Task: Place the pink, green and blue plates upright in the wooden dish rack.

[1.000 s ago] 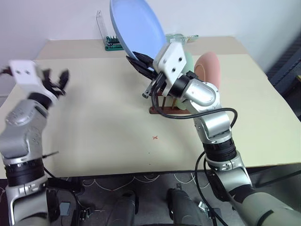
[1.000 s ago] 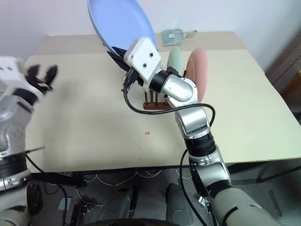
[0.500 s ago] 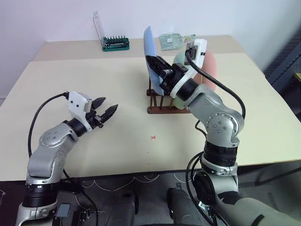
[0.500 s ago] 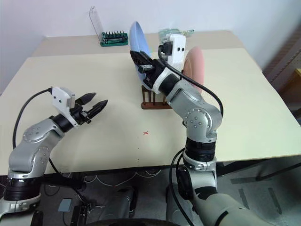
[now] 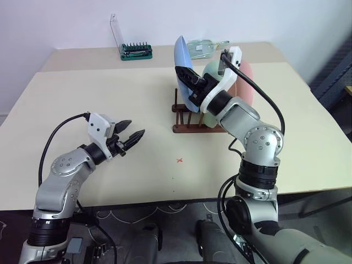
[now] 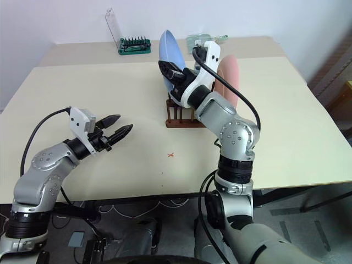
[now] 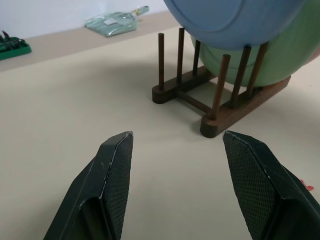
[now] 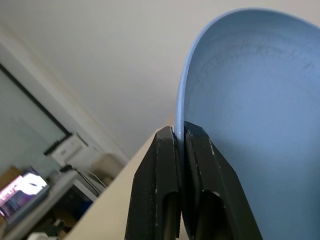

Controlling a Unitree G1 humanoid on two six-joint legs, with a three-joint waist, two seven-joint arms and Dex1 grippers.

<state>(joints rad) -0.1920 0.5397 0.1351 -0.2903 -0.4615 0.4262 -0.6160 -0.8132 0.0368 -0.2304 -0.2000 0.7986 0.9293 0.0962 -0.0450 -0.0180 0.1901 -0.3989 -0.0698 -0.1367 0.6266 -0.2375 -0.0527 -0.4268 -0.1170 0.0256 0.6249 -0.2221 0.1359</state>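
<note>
My right gripper [image 5: 190, 83] is shut on the rim of the blue plate [image 5: 181, 58], and its black fingers [image 8: 165, 165] pinch the edge. The plate stands on edge over the left end of the wooden dish rack [image 7: 220, 116], with its lower rim about level with the peg tops. Behind it, the green plate [image 7: 280, 56] and the pink plate [image 6: 229, 77] stand upright in the rack. My left gripper [image 5: 136, 127] hovers open and empty over the table to the rack's left, pointing toward it.
A green-based tool holder with a clear lid [image 5: 134, 50] and a clear packet [image 5: 201, 47] lie at the table's far edge. A small red cross [image 5: 179, 160] marks the tabletop in front of the rack.
The blue plate turned from face-on and high to edge-on and came down over the rack. My left arm dropped from the far left toward the table's middle.
</note>
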